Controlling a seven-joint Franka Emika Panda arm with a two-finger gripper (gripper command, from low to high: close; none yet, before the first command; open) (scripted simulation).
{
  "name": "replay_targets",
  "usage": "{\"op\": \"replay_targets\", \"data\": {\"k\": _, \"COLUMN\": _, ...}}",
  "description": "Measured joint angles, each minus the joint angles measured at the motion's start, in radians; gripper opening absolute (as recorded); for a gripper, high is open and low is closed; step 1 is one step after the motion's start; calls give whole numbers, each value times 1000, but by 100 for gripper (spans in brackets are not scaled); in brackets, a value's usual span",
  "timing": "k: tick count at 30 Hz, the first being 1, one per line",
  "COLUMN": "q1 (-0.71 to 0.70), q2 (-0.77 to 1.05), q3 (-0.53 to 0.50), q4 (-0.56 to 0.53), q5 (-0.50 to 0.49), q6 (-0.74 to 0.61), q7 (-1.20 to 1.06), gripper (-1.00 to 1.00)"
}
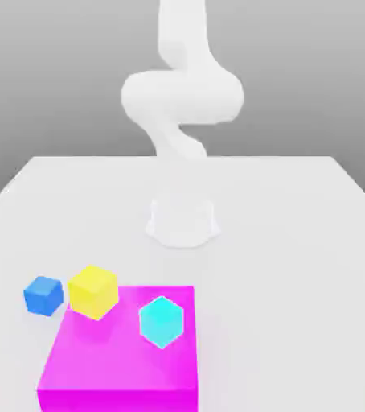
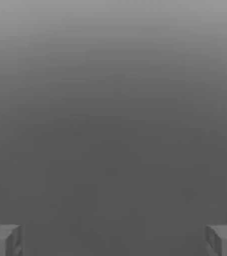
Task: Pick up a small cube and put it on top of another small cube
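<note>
You have the white arm rising from its round base at mid-table, folded upward and out past the top of the exterior view. In the hand view your gripper stands wide apart: one grey fingertip sits at one lower corner, the other at the opposite corner, with plain grey background between them and nothing held.

The white table carries four coloured items, all toward 6 o'clock from the base in the exterior view.
- Small cube: blue, resting directly on the table at about 7 to 8 o'clock from the base, well apart from it. It is the farthest item toward the exterior view's left.
- Yellow cube: just beside the small cube, at its 3 o'clock. It overlaps the far-left corner of the magenta block; you cannot tell whether it sits on that block or on the table behind it.
- Magenta block: large and flat-topped, at 6 to 7 o'clock from the base.
- Cyan cube: on the magenta block's top, turned corner-on.
</note>
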Motion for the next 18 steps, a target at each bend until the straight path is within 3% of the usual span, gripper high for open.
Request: {"op": "replay_targets", "data": {"k": 18, "q1": -475, "q2": 617, "q3": -101, "q4": -370, "q5": -22, "q6": 402, "q7": 808, "gripper": 0}}
